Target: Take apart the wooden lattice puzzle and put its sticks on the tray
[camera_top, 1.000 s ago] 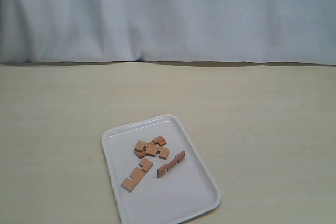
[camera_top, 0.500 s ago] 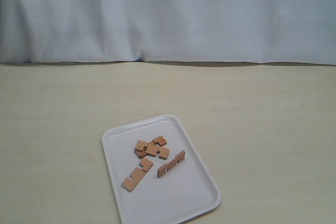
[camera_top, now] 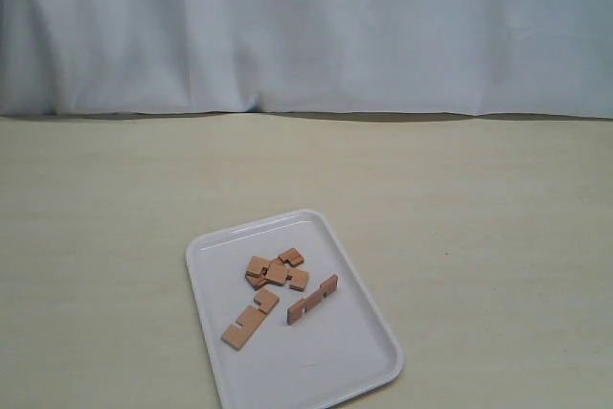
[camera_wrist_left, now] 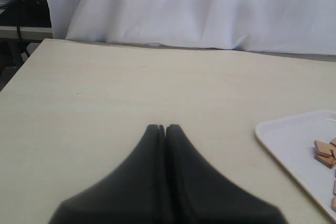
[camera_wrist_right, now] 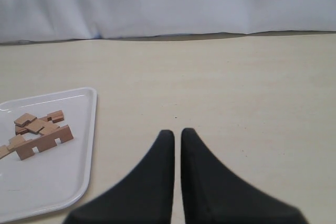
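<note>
The white tray (camera_top: 321,366) lies on the table at the front centre. The sticks rest on it: a small heap of overlapping notched slats (camera_top: 276,270), one flat slat (camera_top: 251,319) and one slat on edge (camera_top: 312,298). No interlocked lattice puzzle shows. In the right wrist view the tray (camera_wrist_right: 63,182) and the slat on edge (camera_wrist_right: 44,141) lie off to one side of my right gripper (camera_wrist_right: 177,132), whose jaws are slightly apart and hold nothing. My left gripper (camera_wrist_left: 165,127) is shut and empty above bare table, with the tray (camera_wrist_left: 294,140) off to its side. Neither gripper appears in the exterior view.
A white cloth backdrop (camera_top: 306,31) hangs along the far edge of the pale wooden table (camera_top: 479,198). In the left wrist view the table's side edge (camera_wrist_left: 23,61) shows, with dark equipment beyond it.
</note>
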Controlling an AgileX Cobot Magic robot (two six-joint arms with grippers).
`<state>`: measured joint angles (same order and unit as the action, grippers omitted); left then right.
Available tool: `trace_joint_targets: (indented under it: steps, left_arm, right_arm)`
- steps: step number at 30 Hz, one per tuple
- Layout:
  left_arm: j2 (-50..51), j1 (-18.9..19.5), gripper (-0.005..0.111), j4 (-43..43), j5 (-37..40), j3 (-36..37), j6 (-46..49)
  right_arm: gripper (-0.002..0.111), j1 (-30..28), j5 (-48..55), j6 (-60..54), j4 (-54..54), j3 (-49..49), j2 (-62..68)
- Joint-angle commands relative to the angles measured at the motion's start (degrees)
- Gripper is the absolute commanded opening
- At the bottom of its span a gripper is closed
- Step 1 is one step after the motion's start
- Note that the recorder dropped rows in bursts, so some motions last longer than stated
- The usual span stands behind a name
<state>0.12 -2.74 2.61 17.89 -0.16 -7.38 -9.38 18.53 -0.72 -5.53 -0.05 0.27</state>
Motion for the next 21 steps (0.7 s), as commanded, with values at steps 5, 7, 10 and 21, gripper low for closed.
trace_joint_targets:
  steps: [5,7,10,21]
  left_arm:
    - [-0.12,0.09,0.0,0.16,-0.18,0.16,-0.43]
    - [-0.12,0.09,0.0,0.16,-0.18,0.16,-0.43]
    - [-0.12,0.09,0.0,0.16,-0.18,0.16,-0.43]
    - [-0.12,0.09,0.0,0.16,-0.18,0.16,-0.32]
  right_arm:
    - [0.004,0.16,-0.24,0.01,0.04,0.05,-0.27]
    - [0.004,0.16,-0.24,0.01,0.04,0.05,-0.27]
    - [0.004,0.16,0.23,0.01,0.04,0.05,-0.27]
    - [0.004,0.16,1.49,0.01,0.04,0.05,-0.27]
